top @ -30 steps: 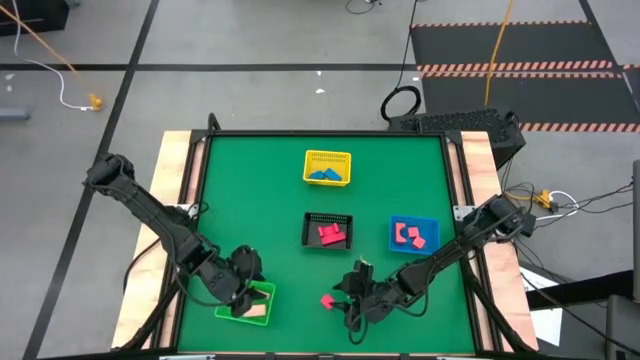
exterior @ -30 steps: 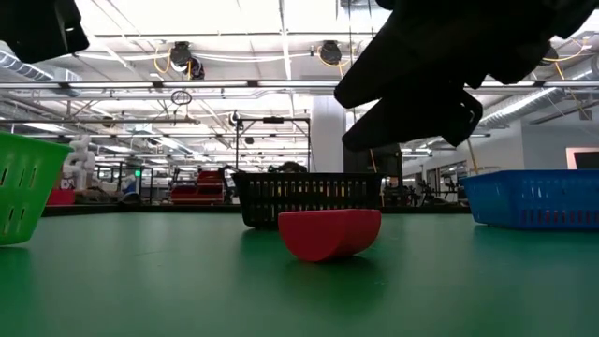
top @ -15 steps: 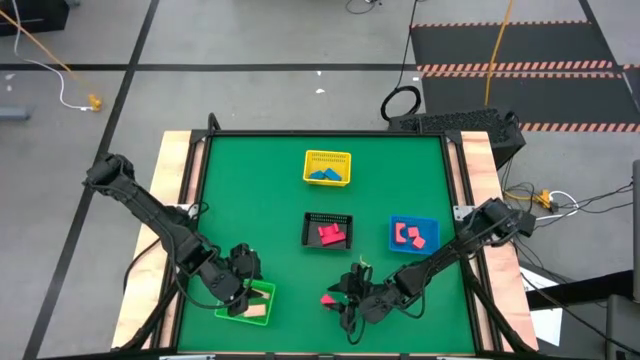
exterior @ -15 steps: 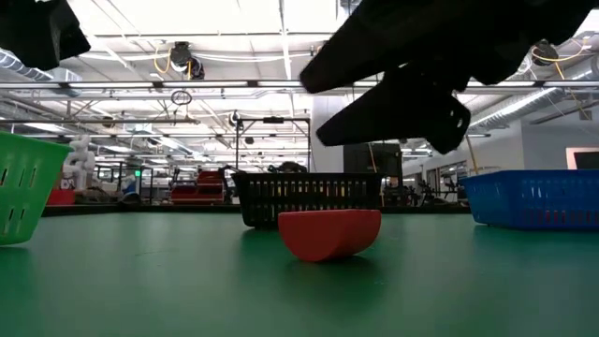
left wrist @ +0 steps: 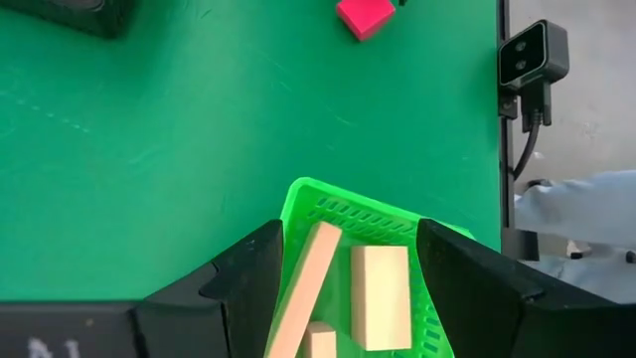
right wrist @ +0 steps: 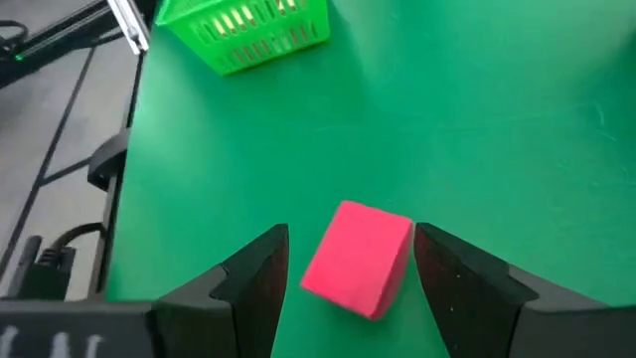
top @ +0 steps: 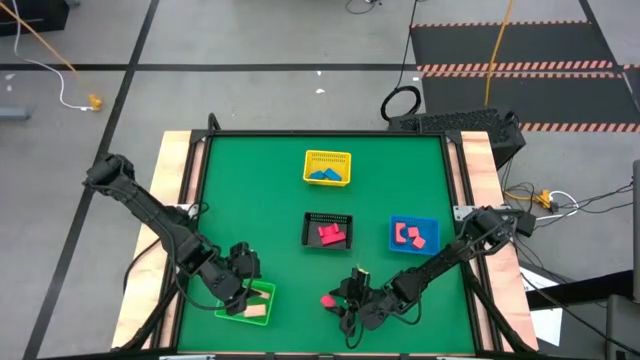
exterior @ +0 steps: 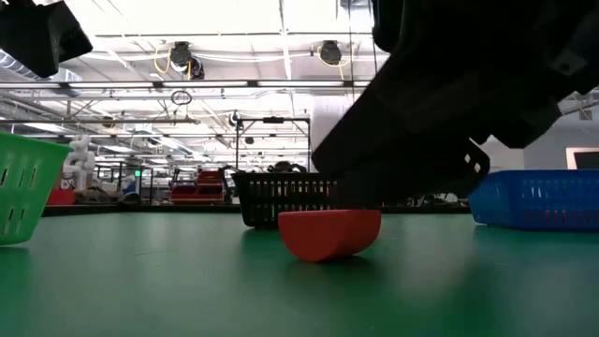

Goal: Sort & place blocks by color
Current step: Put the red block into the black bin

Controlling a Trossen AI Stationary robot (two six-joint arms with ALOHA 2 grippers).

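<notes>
A red block [right wrist: 358, 261] lies on the green table near its front edge, also seen in the high view [top: 327, 299] and the low view [exterior: 329, 232], where it rests on its rounded underside with a flat top. My right gripper [right wrist: 350, 233] is open and low over it, one finger on either side, with a gap to each. My left gripper [left wrist: 350, 229] hangs open above the green basket [left wrist: 328, 194] at the table's near left corner, where tan wooden blocks [left wrist: 380, 296] lie. It holds nothing.
A yellow basket [top: 328, 167] with blue blocks stands at the far middle. A black basket [top: 328, 231] with red blocks sits at the centre, and a blue basket [top: 413, 234] with red blocks to its right. Bare green table lies between them.
My right gripper has come down toward the table and a little toward its left edge, so its open fingers now flank the red block. The block has stayed where it was. My left gripper has turned slightly above the green basket.
</notes>
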